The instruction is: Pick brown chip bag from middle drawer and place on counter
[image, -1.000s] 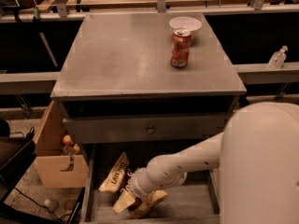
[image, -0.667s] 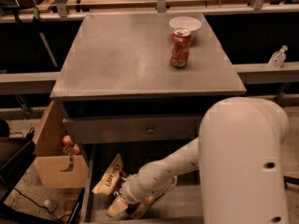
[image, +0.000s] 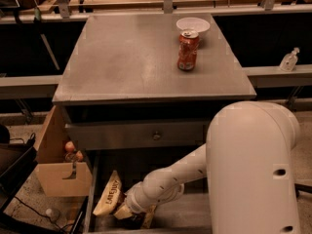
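Where the arm reaches down into the open middle drawer (image: 192, 216), the gripper (image: 126, 212) sits near left against the brown chip bag (image: 108, 199); its grip cannot be told. The bag is crinkly and pale yellow with brown lettering, and it leans by the drawer's left wall.

The counter (image: 131, 62) is matt, scuffed grey; the soda can (image: 187, 50) shines like metal. The smooth white arm (image: 253, 165) puts its gripper (image: 124, 211) low in the matt grey drawer (image: 195, 217), at the crinkly chip bag (image: 108, 196).
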`<action>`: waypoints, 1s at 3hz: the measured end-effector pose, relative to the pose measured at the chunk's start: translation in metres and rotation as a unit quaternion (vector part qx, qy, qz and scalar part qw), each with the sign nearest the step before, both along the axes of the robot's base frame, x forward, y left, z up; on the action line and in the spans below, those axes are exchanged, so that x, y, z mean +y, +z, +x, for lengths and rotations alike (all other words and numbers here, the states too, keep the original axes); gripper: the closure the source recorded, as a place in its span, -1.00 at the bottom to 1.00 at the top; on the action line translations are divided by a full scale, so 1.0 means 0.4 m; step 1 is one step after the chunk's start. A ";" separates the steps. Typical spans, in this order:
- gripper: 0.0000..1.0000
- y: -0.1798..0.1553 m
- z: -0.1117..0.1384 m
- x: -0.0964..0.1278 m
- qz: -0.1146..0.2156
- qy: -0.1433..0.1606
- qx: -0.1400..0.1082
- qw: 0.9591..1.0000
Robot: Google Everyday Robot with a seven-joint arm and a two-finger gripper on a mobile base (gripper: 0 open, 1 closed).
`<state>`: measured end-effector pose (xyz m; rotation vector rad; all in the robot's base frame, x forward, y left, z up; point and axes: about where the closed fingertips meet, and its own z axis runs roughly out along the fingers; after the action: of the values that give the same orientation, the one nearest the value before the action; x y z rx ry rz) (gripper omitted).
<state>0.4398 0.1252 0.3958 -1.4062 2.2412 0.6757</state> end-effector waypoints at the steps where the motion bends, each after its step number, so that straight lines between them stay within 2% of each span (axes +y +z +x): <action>1: 0.76 -0.001 -0.002 0.002 0.000 0.001 0.001 1.000; 2: 1.00 -0.002 -0.003 0.004 0.000 0.002 0.001 1.000; 3: 1.00 0.052 -0.008 -0.007 0.021 0.008 -0.007 1.000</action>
<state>0.4365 0.1223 0.4167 -1.4050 2.1955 0.7115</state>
